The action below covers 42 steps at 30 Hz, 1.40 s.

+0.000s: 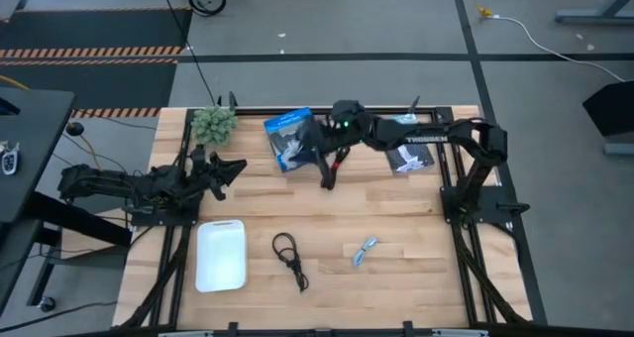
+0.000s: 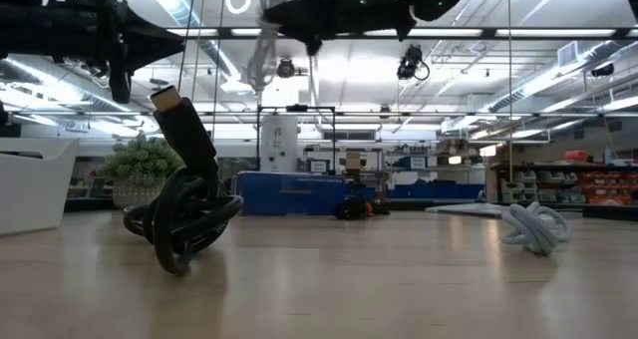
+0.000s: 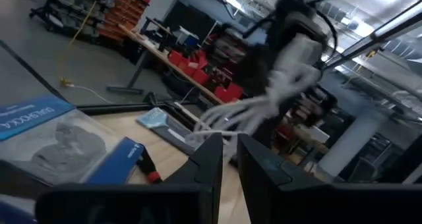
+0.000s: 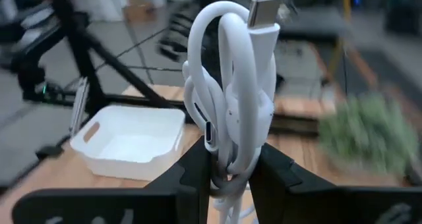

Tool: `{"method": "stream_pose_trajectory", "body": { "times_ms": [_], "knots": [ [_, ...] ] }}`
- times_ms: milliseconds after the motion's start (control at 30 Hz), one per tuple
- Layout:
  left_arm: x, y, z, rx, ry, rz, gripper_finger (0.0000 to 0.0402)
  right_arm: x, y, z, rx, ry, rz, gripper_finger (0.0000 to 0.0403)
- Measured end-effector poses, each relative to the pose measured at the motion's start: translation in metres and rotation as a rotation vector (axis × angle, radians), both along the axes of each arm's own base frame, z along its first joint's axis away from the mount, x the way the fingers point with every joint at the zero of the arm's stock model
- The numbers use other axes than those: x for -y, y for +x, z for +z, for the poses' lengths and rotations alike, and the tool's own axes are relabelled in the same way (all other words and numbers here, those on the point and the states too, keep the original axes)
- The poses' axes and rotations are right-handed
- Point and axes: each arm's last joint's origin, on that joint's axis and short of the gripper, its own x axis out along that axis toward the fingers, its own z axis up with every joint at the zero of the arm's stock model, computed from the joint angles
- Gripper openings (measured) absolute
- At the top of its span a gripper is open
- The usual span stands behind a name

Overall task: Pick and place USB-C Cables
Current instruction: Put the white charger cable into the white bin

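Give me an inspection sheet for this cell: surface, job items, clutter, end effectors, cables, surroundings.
Surface: wooden table, bare in the middle.
Job's things: white USB-C cable held aloft; black loop cable and pale blue cable lie on the table; black-and-red cable by the blue box.
Clutter: blue box, black-and-white packet, white tray, small plant.
End effectors: right end effector shut on the white USB-C cable, raised over the back of the table; left end effector nearly shut, waiting at the left side.
Cables: a loose white one on the floor.
Surroundings: workshop shelving, a workbench with red bins, grey floor.
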Motion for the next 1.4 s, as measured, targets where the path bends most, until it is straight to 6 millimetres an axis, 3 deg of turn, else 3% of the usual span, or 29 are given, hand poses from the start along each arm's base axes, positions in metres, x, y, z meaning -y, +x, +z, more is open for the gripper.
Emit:
{"method": "stream_pose_trajectory", "body": {
  "times_ms": [167,300,533,633,967,1067,1233,1400],
  "knots": [
    [0.000,0.000,-0.001,-0.044,0.075,0.012,0.0053,-0.041,0.027,-0.030,0.076,-0.164,0.149,0.0087],
    [0.000,0.000,-0.001,-0.078,0.148,0.023,0.0053,-0.078,0.044,-0.043,0.171,-0.144,0.129,0.0087],
    [0.000,0.000,0.000,-0.066,0.145,0.024,0.0053,-0.142,0.044,-0.047,0.149,-0.094,0.063,0.0087],
    [0.000,0.000,0.002,-0.049,0.143,0.026,0.0053,-0.159,0.041,-0.047,0.136,-0.063,0.000,0.0087],
    [0.000,-0.002,0.010,0.053,0.112,0.000,0.0053,-0.172,0.039,-0.046,0.141,-0.070,-0.023,0.0087],
    [0.005,0.000,0.008,0.040,0.167,-0.144,0.0053,-0.180,0.035,-0.039,0.153,-0.070,-0.047,0.0087],
    [0.019,0.004,0.005,0.035,0.322,-0.567,0.0052,-0.186,0.023,-0.016,0.185,0.034,-0.117,0.0087],
    [0.027,0.010,-0.001,-0.014,0.319,-0.659,0.0052,-0.180,0.020,-0.011,0.114,0.188,-0.073,0.0087]
  ]
}}
